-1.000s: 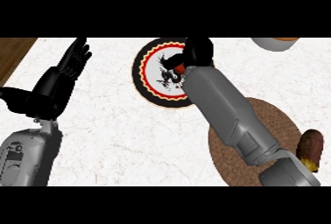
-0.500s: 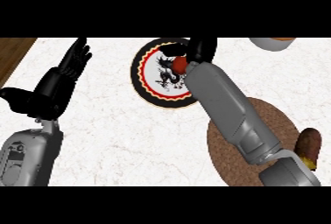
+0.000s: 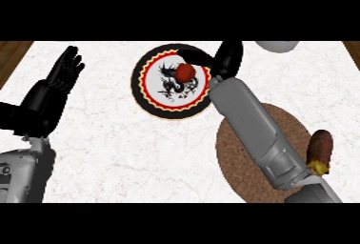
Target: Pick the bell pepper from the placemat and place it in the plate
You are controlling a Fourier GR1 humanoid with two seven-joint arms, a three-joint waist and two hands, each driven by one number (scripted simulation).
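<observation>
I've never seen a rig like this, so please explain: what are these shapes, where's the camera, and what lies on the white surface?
The single view is as from the robot's head, looking steeply down at a white marbled counter. The grey tubes are its forearms, each ending in a black hand. The left hand rests open at the left, fingers up, holding nothing. The right hand is beside a round black-rimmed plate with a dragon design, where the small red bell pepper lies; whether it grips the pepper cannot be told. Under the right forearm lies a round brown placemat, with a brown oblong thing at its right edge. A pale rounded dish shows at the top.
</observation>
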